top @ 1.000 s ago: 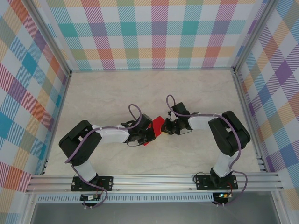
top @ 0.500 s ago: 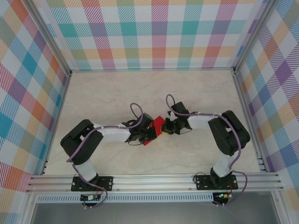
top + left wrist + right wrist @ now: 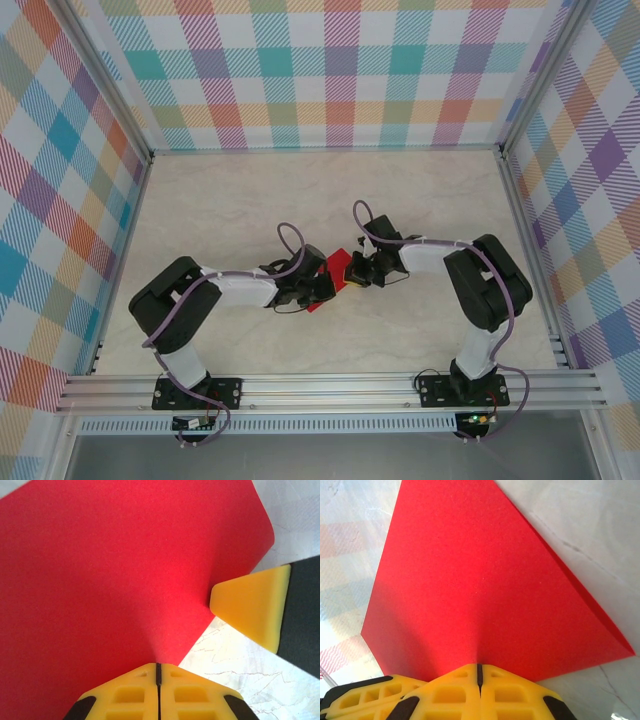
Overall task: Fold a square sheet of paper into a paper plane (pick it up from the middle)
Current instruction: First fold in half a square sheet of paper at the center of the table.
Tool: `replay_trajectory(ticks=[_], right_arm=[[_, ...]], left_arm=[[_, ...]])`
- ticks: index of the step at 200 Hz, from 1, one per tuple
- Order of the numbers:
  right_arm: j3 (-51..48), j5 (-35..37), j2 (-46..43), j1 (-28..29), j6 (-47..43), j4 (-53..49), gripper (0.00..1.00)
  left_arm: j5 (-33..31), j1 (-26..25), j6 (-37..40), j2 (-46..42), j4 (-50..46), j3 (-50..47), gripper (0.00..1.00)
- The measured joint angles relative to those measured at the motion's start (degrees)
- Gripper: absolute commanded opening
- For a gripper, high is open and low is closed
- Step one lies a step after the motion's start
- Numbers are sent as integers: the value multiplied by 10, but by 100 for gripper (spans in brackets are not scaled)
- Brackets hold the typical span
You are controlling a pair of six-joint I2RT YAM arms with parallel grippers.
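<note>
The pale marbled surface [image 3: 400,200] carries only this job. I have both arms bent inward so they meet mid-frame in the overhead view, the left arm [image 3: 235,287] coming from the lower left and the right arm [image 3: 440,262] from the right. Between them is the square sheet of paper [image 3: 338,264], red and mostly hidden under the wrists, and each side grips it at its edge. In the right wrist view the sheet [image 3: 485,585] fans up from the bottom edge as a triangle with a doubled edge down its right side, which I read as a first fold already made. The left hand [image 3: 158,666] is pinched tight on the paper at bottom centre, and the right hand [image 3: 478,667] is likewise closed on it. One finger [image 3: 250,605] of the right hand shows at the right of the left wrist view, touching the sheet's edge. I judge the two-sided pinch is there to hold the paper taut for creasing. I cannot tell whether it hangs clear of the surface.
</note>
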Motion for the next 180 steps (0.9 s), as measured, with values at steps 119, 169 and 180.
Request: replay_trajectory(ticks=[119,169,180], right_arm=[[34,1,19,0,0,-46,4],[37,1,21,2,0,-47,4],[37,1,21,2,0,-47,4]], left_arm=[[11,0,3,-73,-18,-74,6],[14,0,13,-89,-19,-92,6],[15,0,14,-94,-21,-96,6]])
